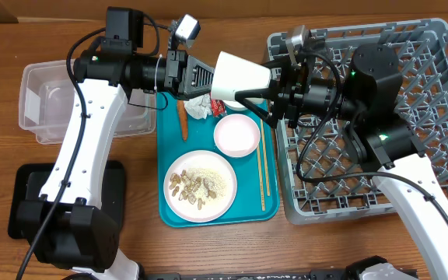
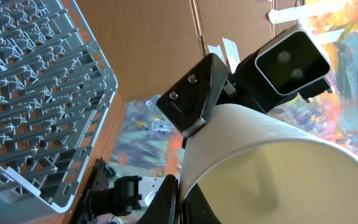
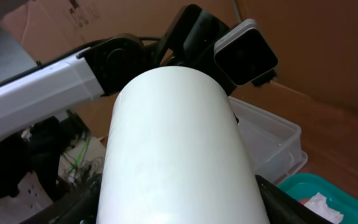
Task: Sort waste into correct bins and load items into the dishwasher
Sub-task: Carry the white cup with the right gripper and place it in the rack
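The small white cup point(image 1: 241, 75) hangs on its side above the teal tray, between both grippers. My left gripper point(image 1: 208, 78) is shut on its rim, one finger inside the mouth, as the left wrist view point(image 2: 182, 186) shows on the cup point(image 2: 272, 168). My right gripper point(image 1: 264, 84) is closing around the cup's narrow end, with fingers on both sides of the cup point(image 3: 173, 143). Below lie the paper wad point(image 1: 201, 107), red wrapper point(image 1: 218, 103), carrot point(image 1: 183, 120), pink bowl point(image 1: 236, 134), chopsticks point(image 1: 263, 163) and the plate point(image 1: 179, 163) with food scraps point(image 1: 193, 187).
The grey dish rack point(image 1: 411, 155) stands at the right, under my right arm, and also shows in the left wrist view point(image 2: 36, 93). The clear tub point(image 1: 45, 101) is at the far left, the black tray point(image 1: 22, 194) under my left arm. The teal tray point(image 1: 169, 214) holds the dishes.
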